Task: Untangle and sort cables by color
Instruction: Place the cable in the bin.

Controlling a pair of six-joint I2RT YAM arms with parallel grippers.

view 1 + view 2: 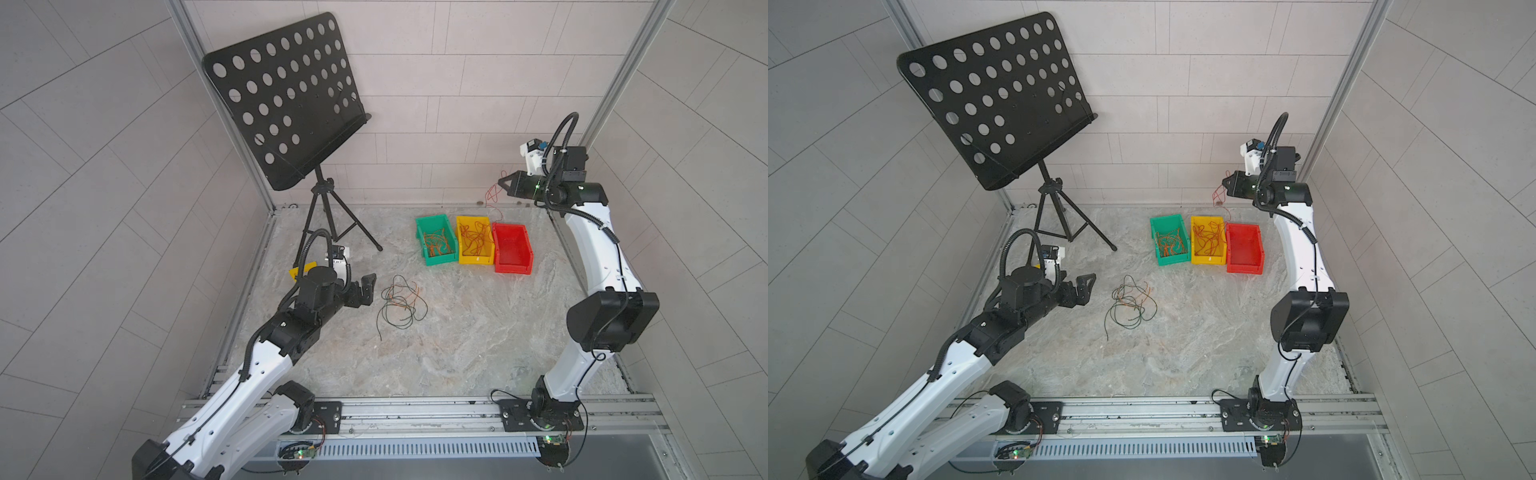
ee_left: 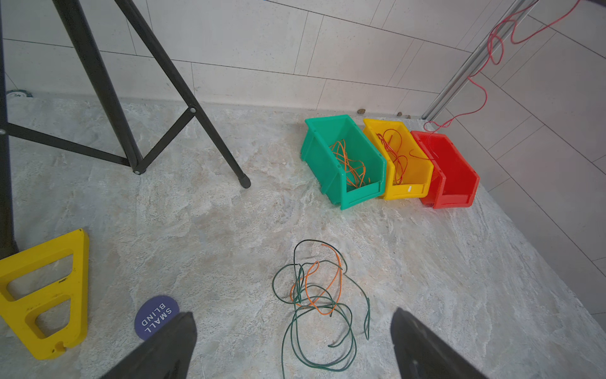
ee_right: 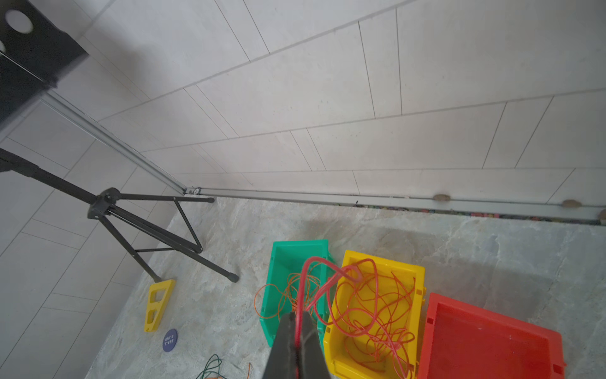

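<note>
Thin red wire (image 3: 300,295) hangs in the air, pinched betw the shut jaws of the right claw (image 3: 296,318), which is raised near the back wall; the wire's loose end trails down to the rear of the red plastic bin (image 2: 455,197). Tangle of dark green & orange wires (image 2: 319,297) lies on the marbled grey surface (image 2: 229,229), just ahead of the left claw (image 2: 292,314), spread wide w/ nothing in it. Orange wires (image 2: 351,164) sit in the green plastic bin (image 2: 314,154), more red wires (image 2: 393,157) in the yellow plastic bin (image 2: 410,188); bins touch side by side, green-yellow-red
</note>
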